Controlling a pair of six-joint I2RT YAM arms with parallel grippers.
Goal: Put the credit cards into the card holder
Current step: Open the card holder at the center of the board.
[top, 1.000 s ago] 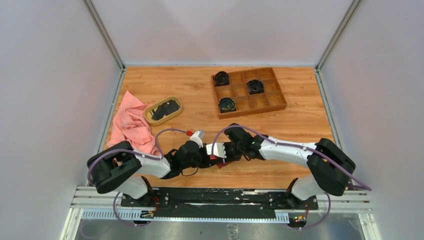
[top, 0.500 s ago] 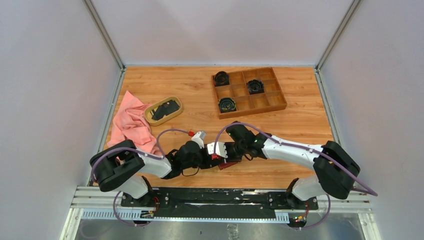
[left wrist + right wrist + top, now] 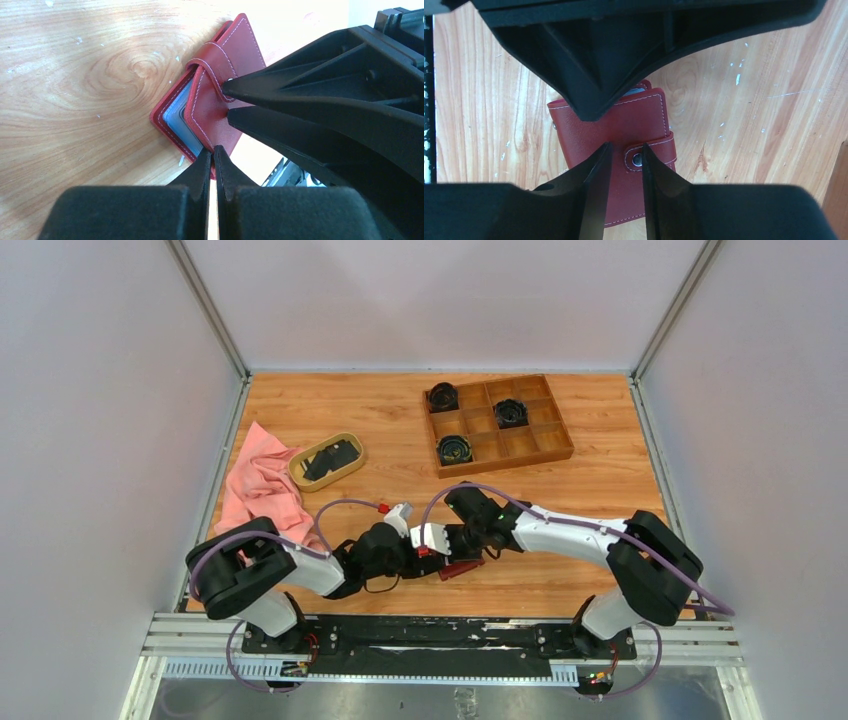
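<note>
At far left a pink cloth (image 3: pixel 262 485) is bunched on the table. Just beside it stands an oval tan dish (image 3: pixel 296 472), in which dark credit cards (image 3: pixel 326 459) are still lying, so most of the task is judged not yet done.

Near the front middle, the left gripper (image 3: pixel 214 152) is seen closed, its tips meeting at the near edge of the card holder (image 3: pixel 624 125). Whether any leather is nipped between them cannot be told. The card holder lies folded flat on the wood, and a pale blue edge (image 3: pixel 175 117) shows inside it.

The right gripper (image 3: pixel 625 146) is set over the snap tab (image 3: pixel 665 151), its jaws narrowly parted to either side of the snap (image 3: pixel 637 160). The tab is not yet clamped.

The step in hand is judged to be the undoing of the tab. The cover should be held down firmly from the left. The tab should be taken close to the snap and peeled away from the cover, so that the wallet is neither dragged nor twisted.

Farther right and back, a wooden compartment box (image 3: pixel 506 465) holds three black round items (image 3: pixel 452 449).

The table (image 3: pixel 600 490) is of orange-brown wood grain with pale flecks. It is enclosed by plain pale grey walls (image 3: pixel 440 300).
</note>
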